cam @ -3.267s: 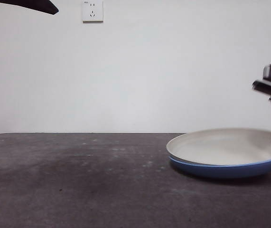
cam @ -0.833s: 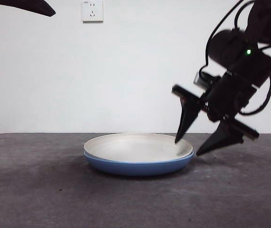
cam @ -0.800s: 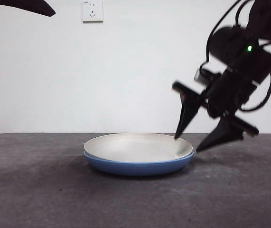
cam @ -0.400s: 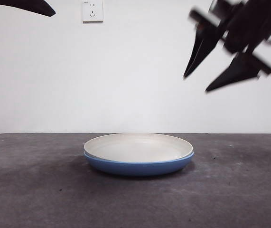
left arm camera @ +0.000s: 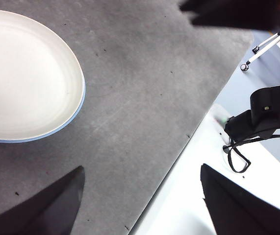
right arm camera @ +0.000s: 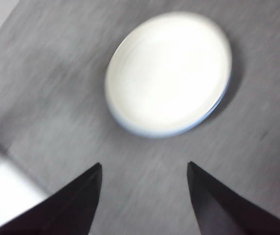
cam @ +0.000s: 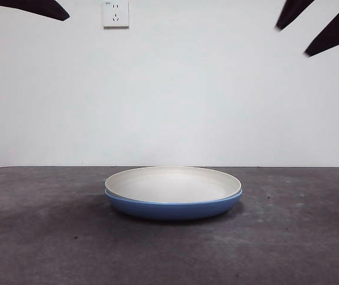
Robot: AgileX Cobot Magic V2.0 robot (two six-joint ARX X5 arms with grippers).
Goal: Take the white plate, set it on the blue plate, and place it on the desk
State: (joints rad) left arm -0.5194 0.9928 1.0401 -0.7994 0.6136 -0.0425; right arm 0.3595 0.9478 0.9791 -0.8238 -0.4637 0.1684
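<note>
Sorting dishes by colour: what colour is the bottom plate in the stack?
Glossy medium blue; the blue plate shows best in the front view.

You have the white plate (cam: 173, 184) nested squarely inside the blue plate (cam: 173, 209), right way up and level. Its cream-white inside is smooth, plain and bare, and its rim sits just above the blue rim all round. Of the blue plate you see only the glossy outer wall in the front view and a thin blue edge around the white one in both wrist views. The stack rests flat on the desk (cam: 44, 237), a dark grey-brown matte surface with pale specks, near the middle of the front view.
</note>
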